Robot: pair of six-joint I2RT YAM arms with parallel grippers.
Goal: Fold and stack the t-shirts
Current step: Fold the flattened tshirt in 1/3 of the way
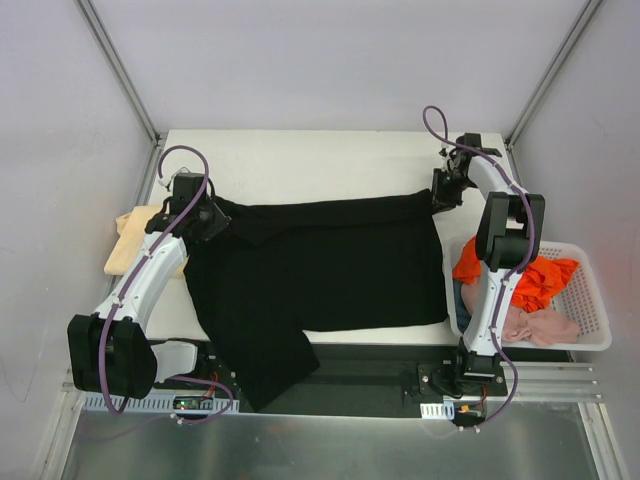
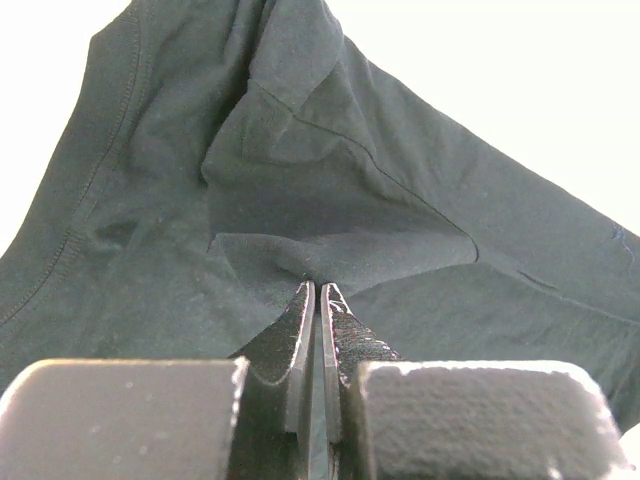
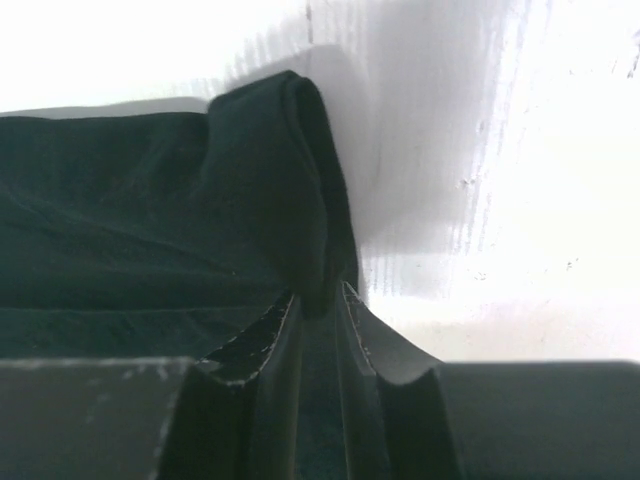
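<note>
A large black t-shirt [image 1: 320, 265] lies spread across the white table, one sleeve hanging over the near edge. My left gripper [image 1: 205, 218] is shut on the shirt's far left edge; in the left wrist view the jaws [image 2: 318, 288] pinch a fold of the black cloth [image 2: 330, 190]. My right gripper [image 1: 443, 195] is closing on the shirt's far right corner; in the right wrist view the jaws [image 3: 318, 296] close around a bunched black hem [image 3: 290, 170]. A pale tan shirt [image 1: 135, 240] lies at the table's left edge. Orange [image 1: 530, 280] and pink [image 1: 535, 325] shirts sit in the basket.
A white mesh basket [image 1: 590, 300] stands at the right, beside the right arm's base. The white table [image 1: 300, 160] shows bare beyond the shirt. Grey walls and metal posts enclose the cell on three sides.
</note>
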